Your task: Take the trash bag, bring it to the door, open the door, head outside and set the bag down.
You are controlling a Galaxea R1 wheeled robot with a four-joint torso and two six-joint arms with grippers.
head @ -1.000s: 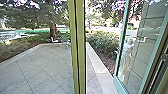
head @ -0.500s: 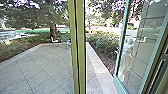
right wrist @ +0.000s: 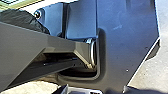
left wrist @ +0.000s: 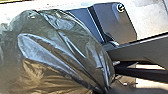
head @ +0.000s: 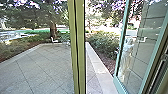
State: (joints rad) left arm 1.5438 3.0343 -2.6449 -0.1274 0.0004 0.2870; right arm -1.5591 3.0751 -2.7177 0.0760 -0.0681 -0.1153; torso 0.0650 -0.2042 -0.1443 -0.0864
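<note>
Hardly anything has moved since the earlier head frames; the green post [head: 80,47] has edged slightly left, likely the camera's shift. Nearest, the trash bag [left wrist: 60,50] bulges large in the left wrist view, its long folds drawn toward a gathered end; the left arm seems nearer. Whether either side's jaws are spread or closed, I can't tell. Beyond, a glass door [head: 138,55] stands apparently ajar at frame right, leaving a narrow gap beside the post; open paving [head: 42,67] fills lower left.
</note>
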